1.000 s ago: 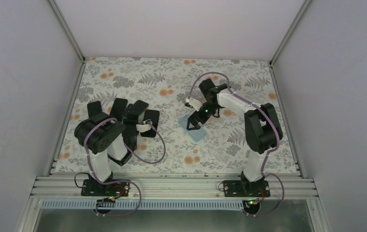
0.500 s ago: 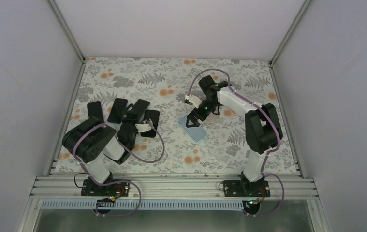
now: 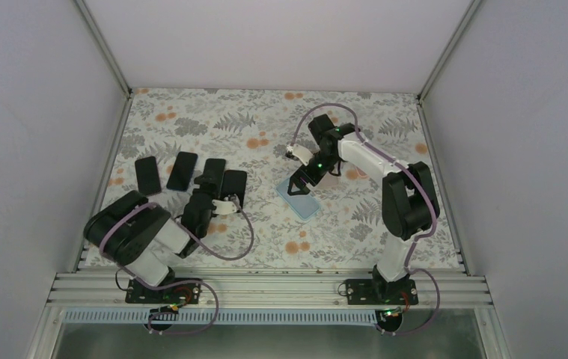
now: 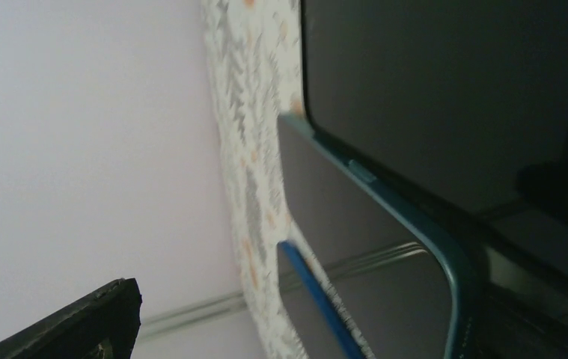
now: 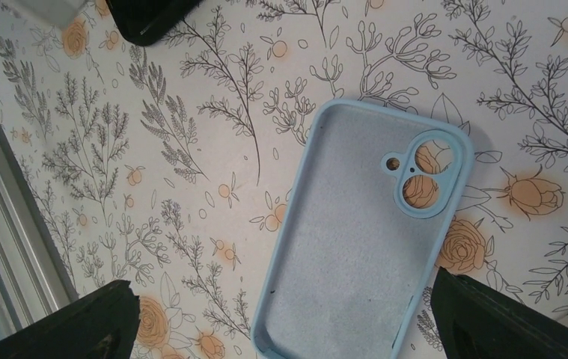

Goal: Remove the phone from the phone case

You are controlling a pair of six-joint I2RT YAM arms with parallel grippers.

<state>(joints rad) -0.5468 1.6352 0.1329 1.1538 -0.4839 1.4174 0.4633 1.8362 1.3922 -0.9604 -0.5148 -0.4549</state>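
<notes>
1. Judging by the light blue phone case [image 5: 355, 262], the removal step looks finished. The case lies open side up directly below the right end effector [image 3: 301, 185]. It is empty, and the table [image 3: 191, 127] print shows through its camera cutout.
2. The right end effector is spread wide and holds nothing. In its wrist view one finger stands on each side of the case's near end, seemingly above it and not touching.
3. The left end effector [image 3: 209, 183] also stands wide and empty, sitting low with a row of four dark phones [image 3: 182, 170] immediately ahead of it.
4. The freed phone is probably one of that row, well off to the left of the right end effector, though I cannot tell which one.
5. In the left wrist view, a blue-rimmed slab [image 4: 355, 224] lies just in front of the fingers, touching or nearly touching a neighbouring dark phone. I cannot tell whether that rim is another case.
6. The likely next move is for the left end effector to stay low and sweep right among the phones. If the blue rim is a case, one end effector would need to pin it while the other peels a corner.
7. The phones crowded around the left end effector could be nudged by any low sideways sweep. The purple cable [image 3: 243, 232] loops just behind its wrist.
</notes>
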